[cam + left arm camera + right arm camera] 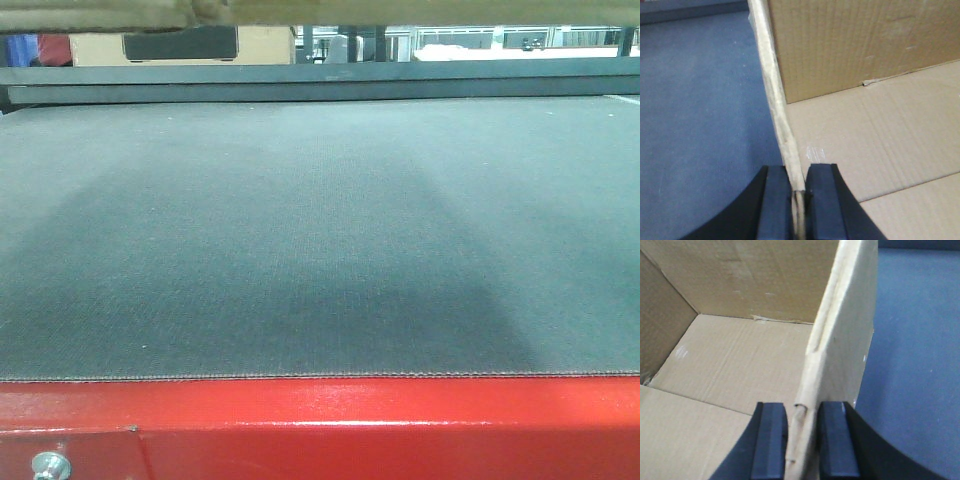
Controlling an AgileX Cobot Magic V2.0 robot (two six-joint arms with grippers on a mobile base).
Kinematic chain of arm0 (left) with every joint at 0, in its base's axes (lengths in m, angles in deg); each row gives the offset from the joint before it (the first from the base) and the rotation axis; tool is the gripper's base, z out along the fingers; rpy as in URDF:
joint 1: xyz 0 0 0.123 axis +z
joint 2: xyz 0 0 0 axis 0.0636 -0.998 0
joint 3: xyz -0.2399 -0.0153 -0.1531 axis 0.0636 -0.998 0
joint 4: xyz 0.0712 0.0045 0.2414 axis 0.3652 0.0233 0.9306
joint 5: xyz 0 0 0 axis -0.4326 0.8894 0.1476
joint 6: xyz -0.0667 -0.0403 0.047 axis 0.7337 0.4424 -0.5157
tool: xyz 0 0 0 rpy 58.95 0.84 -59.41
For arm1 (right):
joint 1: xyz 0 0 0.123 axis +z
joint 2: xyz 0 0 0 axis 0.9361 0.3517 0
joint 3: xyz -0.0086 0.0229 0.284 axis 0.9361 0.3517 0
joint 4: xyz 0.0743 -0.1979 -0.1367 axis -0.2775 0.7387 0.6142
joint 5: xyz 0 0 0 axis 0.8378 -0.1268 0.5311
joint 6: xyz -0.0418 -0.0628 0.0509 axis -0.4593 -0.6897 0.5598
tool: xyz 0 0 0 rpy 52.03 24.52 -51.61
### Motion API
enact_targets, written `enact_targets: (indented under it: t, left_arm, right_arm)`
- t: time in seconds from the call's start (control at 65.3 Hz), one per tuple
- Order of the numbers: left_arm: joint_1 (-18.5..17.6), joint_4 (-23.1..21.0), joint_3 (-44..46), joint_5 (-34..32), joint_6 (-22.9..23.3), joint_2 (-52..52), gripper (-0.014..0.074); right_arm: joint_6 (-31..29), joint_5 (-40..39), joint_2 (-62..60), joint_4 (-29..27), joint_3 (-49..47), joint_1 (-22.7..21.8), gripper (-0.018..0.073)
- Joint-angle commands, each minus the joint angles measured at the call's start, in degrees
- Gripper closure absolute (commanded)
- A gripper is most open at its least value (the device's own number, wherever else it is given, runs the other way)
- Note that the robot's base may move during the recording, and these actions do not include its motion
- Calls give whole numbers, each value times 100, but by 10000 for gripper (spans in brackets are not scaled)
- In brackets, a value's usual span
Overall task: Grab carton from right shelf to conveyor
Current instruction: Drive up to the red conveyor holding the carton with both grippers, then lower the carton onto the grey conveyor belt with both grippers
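At the bottom of the left wrist view, the two black left fingers (777, 205) are nearly closed, with only the thin top edge of a side wall of the carton (865, 50) pinched between them. That pale, worn edge runs away from the fingers up the picture. To its right lies the inside of the box: the brown corrugated floor flaps nearest, then the far wall with a small torn spot where it meets the floor. To the left of the wall the grey conveyor belt (700, 125) shows below

In the right wrist view the right fingers (771, 435) are clamped the same way on the opposite wall of the carton (740, 280), one finger inside and one outside. The box floor and far wall lie to the left, and the belt (920, 340) is to the right

In the front view the glossy red frame (350, 420) is nearest, with a silver bolt (50, 465) at its lower left. Beyond it the woven belt (320, 230) fills most of the picture, shaded darker in the middle. A dark rail (320, 80) closes its far side. A tan strip of the carton (300, 10) crosses the very top edge; I cannot tell whether the box touches the belt
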Motion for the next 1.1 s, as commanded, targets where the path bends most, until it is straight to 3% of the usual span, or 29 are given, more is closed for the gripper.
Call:
enact_targets:
  t: [0.0,0.153,0.322,0.521,0.735,0.842,0.934,1.087]
  left_arm:
    - [72,493,-12,-383,-59,-11,606]
    - [358,-186,-27,-975,-59,-366,606]
    - [750,-800,-113,-1579,-59,-1030,606]
    - [1035,-813,-113,-1904,-59,-2001,606]
    - [1135,-781,-113,-2248,-59,-2777,604]
    - [1135,-670,-113,-2348,-59,-2996,552]
    - [1135,-661,-113,-2348,-59,-3061,428]
    - [1135,-646,-113,-2348,-59,-3029,88]
  right_arm:
    - [-97,-265,-100,30,-53,1,628]
    - [-97,-242,130,732,-63,-19,628]
    - [-97,-385,658,732,-63,-483,628]
    - [-97,-915,1495,732,-63,-966,628]
    - [-97,-1363,2408,732,-63,-1092,628]
    - [-97,-1391,2743,732,-63,-1092,617]
    - [-97,-1368,2897,732,-63,-1092,477]
    - [-97,-1414,2861,732,-63,-1092,48]
